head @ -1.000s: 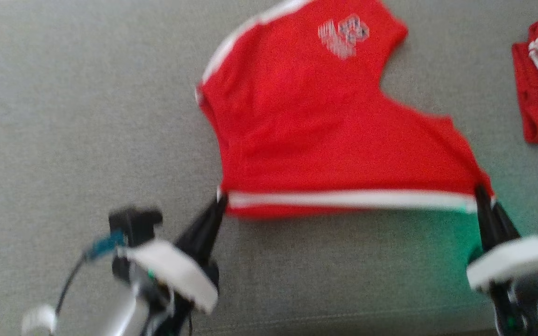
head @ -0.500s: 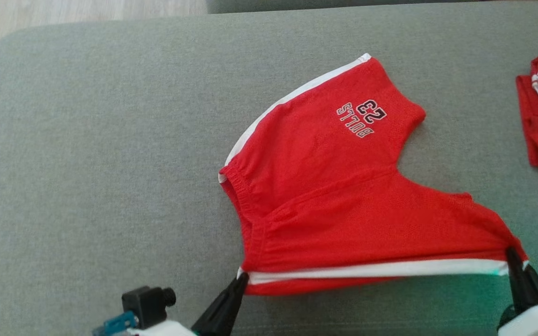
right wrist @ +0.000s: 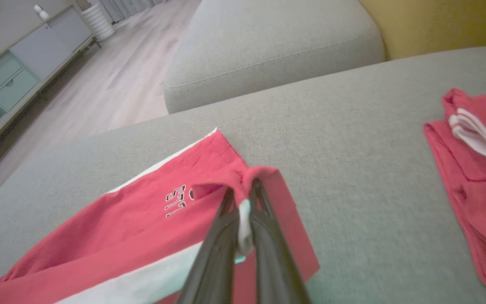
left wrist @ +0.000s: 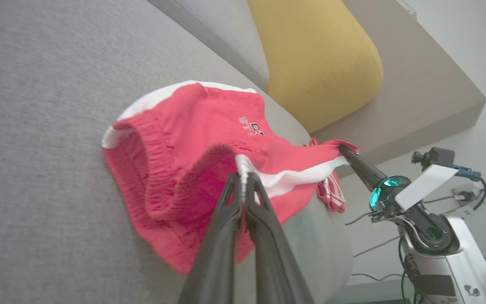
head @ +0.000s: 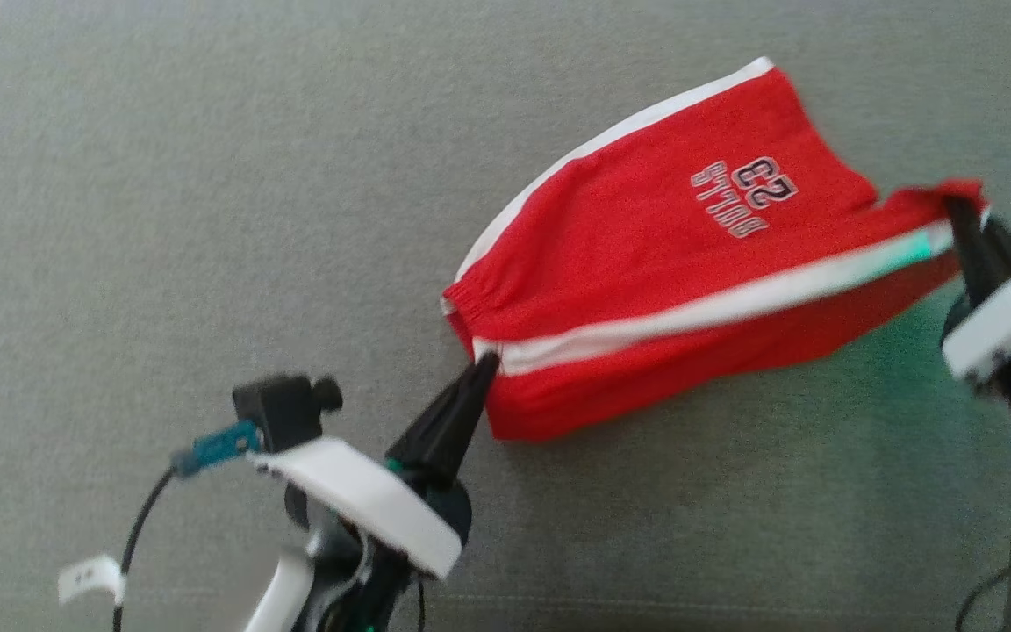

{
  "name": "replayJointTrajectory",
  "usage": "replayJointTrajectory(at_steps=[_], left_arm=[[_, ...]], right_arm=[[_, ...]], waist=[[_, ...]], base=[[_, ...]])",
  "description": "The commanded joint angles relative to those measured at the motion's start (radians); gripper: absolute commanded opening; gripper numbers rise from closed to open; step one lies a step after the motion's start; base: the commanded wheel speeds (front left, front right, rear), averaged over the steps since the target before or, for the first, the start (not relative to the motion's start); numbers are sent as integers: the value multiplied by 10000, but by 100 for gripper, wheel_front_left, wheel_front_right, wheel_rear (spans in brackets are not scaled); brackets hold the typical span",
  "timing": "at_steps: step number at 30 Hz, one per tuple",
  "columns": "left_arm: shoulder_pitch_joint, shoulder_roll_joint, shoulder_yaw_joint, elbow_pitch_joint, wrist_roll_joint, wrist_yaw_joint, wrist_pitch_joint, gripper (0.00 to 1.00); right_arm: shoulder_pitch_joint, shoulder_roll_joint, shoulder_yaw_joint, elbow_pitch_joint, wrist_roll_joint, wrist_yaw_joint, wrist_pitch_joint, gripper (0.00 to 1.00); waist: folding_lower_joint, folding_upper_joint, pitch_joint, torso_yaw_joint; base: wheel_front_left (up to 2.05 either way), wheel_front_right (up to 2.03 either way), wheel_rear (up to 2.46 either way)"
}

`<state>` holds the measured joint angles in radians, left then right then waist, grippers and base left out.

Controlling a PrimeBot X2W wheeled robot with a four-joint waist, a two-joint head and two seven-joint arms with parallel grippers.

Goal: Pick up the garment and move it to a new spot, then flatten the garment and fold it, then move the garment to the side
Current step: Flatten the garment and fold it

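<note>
so the left gripper (head: 488, 362) and right gripper (head: 957, 211) each pinch one end of the shorts (head: 646, 254), striped edge stretched lengthwise between them

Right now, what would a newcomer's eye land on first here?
The red shorts with white side stripes and upside-down BULLS 23 lettering, bright against the grey sofa seat at centre right of the head view. The left tool pinches the waistband end of the near stripe, the right tool the leg-hem end, both shut. A yellow cushion sits behind.
</note>
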<state>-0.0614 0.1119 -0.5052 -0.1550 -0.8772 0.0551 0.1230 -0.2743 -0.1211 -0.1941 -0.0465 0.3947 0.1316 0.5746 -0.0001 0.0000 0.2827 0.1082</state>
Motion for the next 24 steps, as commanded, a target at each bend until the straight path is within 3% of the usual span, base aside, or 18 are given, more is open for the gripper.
replayJointTrajectory(at_steps=[1, 12, 24], left_arm=[[-477, -46, 354, -229, 34, 33, -27, 0], [-2816, -570, -249, 1377, -46, 318, -431, 0], [-4373, -614, -1211, 2983, -485, 779, -1665, 0]], right_arm=[[-523, -204, 254, -247, -68, -9, 106, 0], [-3579, -752, 323, 2111, -536, -9, 682, 0], [-4941, -964, 864, 4154, -881, -9, -361, 0]], waist=[[1, 0, 324, 319], [1, 0, 1224, 1314], [1, 0, 1659, 1587]], base=[[0, 0, 0], [0, 0, 0], [0, 0, 0]])
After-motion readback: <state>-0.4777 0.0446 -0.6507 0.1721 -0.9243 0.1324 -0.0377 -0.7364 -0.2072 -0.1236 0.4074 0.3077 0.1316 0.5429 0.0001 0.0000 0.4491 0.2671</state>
